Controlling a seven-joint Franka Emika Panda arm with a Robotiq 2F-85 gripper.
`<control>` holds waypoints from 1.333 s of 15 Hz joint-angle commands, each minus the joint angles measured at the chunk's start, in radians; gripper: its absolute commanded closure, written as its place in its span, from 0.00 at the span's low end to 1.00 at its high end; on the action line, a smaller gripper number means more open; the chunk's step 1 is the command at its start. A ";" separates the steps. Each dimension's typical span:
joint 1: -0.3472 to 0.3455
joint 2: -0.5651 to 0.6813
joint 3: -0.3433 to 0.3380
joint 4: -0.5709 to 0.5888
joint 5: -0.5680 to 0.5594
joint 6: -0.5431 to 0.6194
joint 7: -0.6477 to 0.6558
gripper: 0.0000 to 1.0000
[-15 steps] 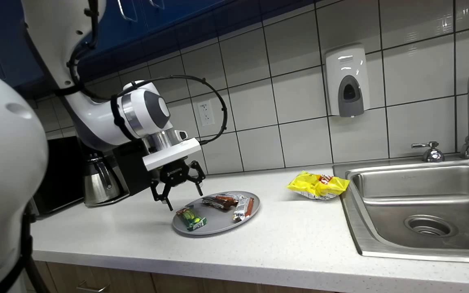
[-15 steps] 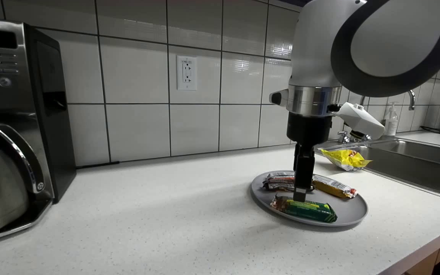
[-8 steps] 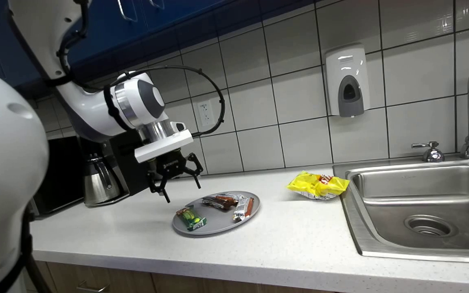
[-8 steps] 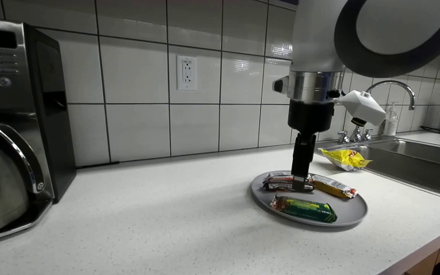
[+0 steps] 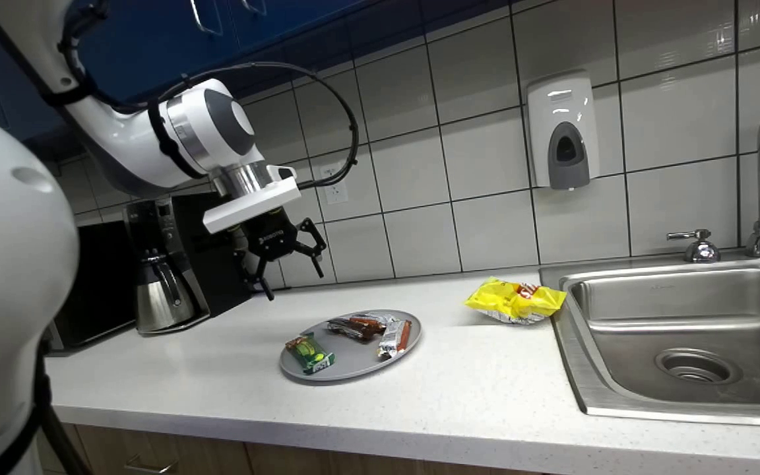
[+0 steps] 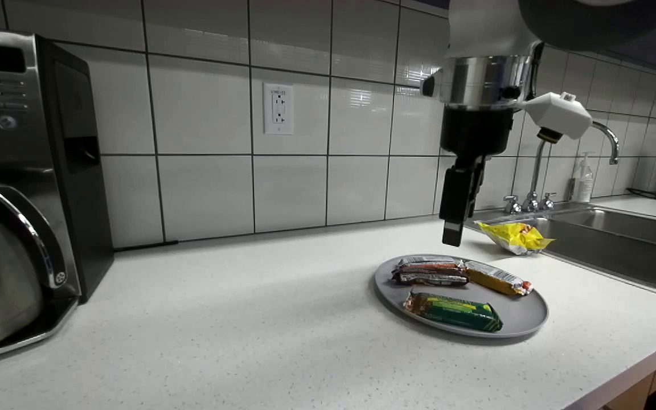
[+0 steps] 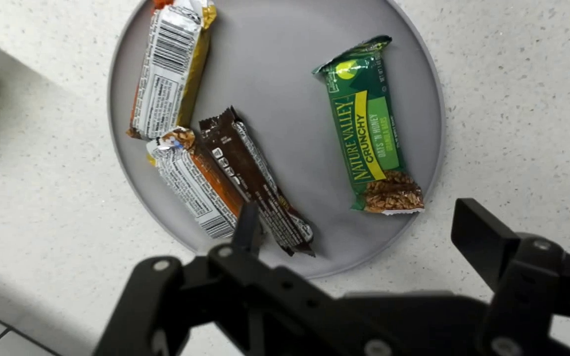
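Wrist view is showing you an empty pincer (image 7: 357, 215), jaws wide apart, and a green granola bar (image 7: 366, 131) lying on the smooth gray plate (image 7: 275, 74); glossy and slick, it is looking light, stiff but crumbly, probably calling for a gentle hold across its middle. In both exterior views the pincer is hanging higher than the plate on the speckled counter (image 6: 220, 319).

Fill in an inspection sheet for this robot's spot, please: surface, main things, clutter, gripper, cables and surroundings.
Surface: speckled white counter.
Main things: plate with green bar, brown bar and two silvery bars; the green one lies apart.
Clutter: yellow bag beside the sink.
Gripper: open, nothing held, above the counter.
Cables: black cable looping out from the arm.
Surroundings: coffee maker, wall dispenser, outlet, tiled wall.
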 commanded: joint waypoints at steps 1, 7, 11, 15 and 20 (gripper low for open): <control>-0.012 -0.105 0.013 -0.034 -0.002 -0.060 0.044 0.00; -0.036 -0.213 0.012 -0.089 -0.013 -0.110 0.109 0.00; -0.052 -0.264 0.016 -0.120 -0.016 -0.127 0.142 0.00; -0.045 -0.232 0.006 -0.104 0.005 -0.114 0.120 0.00; -0.046 -0.243 0.007 -0.113 0.005 -0.116 0.124 0.00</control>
